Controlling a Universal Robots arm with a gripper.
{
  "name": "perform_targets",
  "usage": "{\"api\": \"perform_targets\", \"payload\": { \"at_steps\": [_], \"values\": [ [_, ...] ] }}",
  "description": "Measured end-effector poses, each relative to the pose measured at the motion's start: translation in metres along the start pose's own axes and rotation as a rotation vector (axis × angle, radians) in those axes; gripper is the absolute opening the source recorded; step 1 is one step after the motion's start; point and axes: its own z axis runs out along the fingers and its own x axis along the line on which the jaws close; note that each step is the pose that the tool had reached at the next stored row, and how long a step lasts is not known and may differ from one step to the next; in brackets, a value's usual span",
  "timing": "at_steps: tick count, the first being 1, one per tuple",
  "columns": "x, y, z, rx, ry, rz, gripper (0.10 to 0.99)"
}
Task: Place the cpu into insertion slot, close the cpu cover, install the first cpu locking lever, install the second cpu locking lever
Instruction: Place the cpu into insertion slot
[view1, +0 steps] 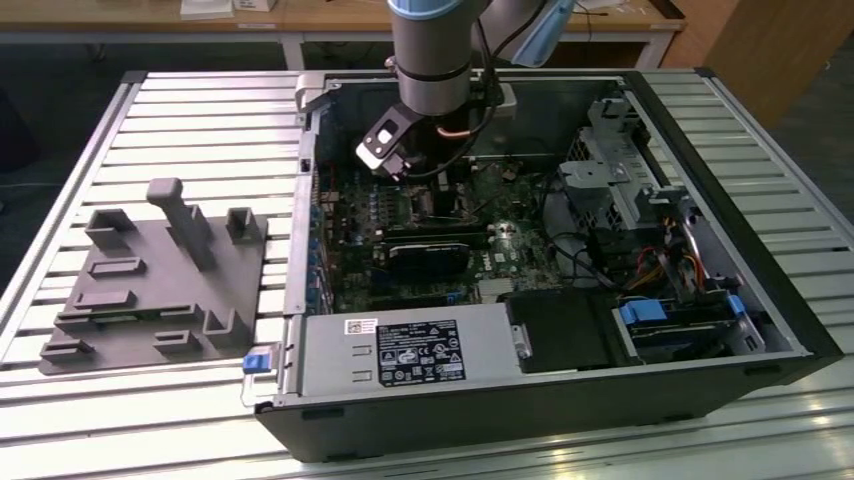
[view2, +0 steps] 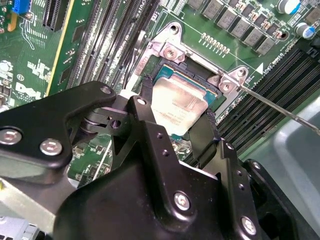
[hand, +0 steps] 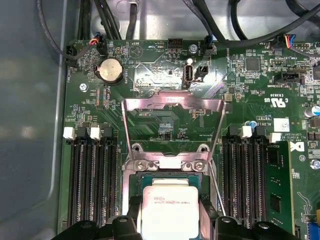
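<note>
Now my arm (view1: 434, 50) points straight down into the case (view1: 534, 410), gripper (view2: 179, 105) pinching the chip (hand: 167, 207) at the socket (hand: 170, 165), cover (hand: 172, 104) up.

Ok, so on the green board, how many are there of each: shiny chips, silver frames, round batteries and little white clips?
In the first wrist view:
Grey-bronze square metal cpu: 1
Silvery square metal cpu cover, open: 1
Round silver coin battery: 1
Small white plastic slot clips: 4
Total: 7

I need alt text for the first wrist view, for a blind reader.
The end effector holds the cpu by two opposite edges at the insertion slot on a motherboard. The cpu cover stands open beyond it, with memory slots on both sides.
</note>
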Motion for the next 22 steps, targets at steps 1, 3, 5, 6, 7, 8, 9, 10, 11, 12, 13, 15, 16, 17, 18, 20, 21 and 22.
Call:
{"api": "perform_targets", "payload": {
  "at_steps": [1, 3, 5, 6, 7, 8, 9, 10, 11, 12, 13, 15, 16, 17, 18, 20, 21, 22],
  "values": [
    [0.0, 0.0, 0.0, 0.0, 0.0001, 0.0, 0.537],
    [0.0, 0.0, 0.0001, 0.0, 0.0002, 0.0, 0.537],
    [0.0, 0.0, 0.0001, 0.0, 0.0001, 0.0, 0.537],
    [0.0, 0.0, 0.0001, 0.0, 0.0002, 0.0, 0.537],
    [0.0, 0.0, 0.0001, 0.0, 0.0001, 0.0, 0.553],
    [0.0, 0.0, 0.0001, 0.0, 0.0002, 0.0, 0.553],
    [0.0, 0.0, 0.0001, 0.0, 0.0001, 0.0, 0.553],
    [0.0, 0.0, 0.0002, 0.0, 0.0002, 0.0, 0.612],
    [0.0, 0.0, 0.0002, 0.0, 0.0001, 0.0, 0.612],
    [0.0, 0.0, 0.0002, 0.0, 0.0002, 0.0, 0.612],
    [0.0, 0.0, 0.0002, 0.0, 0.0002, 0.0, 0.612],
    [0.0, 0.0001, -0.0007, 0.0, 0.0002, 0.0, 0.612],
    [0.0001, 0.0002, -0.0016, 0.0, 0.0002, 0.0, 0.612],
    [0.0001, 0.0003, -0.0026, 0.0, 0.0002, 0.0, 0.612],
    [0.0001, 0.0004, -0.0037, 0.0, 0.0002, 0.0, 0.612],
    [0.0001, 0.0006, -0.0062, 0.0, 0.0002, 0.0, 0.612],
    [0.0002, 0.0008, -0.0076, 0.0, 0.0002, 0.0, 0.612],
    [0.0002, 0.001, -0.0092, 0.0, 0.0002, 0.0, 0.612]
  ]
}}
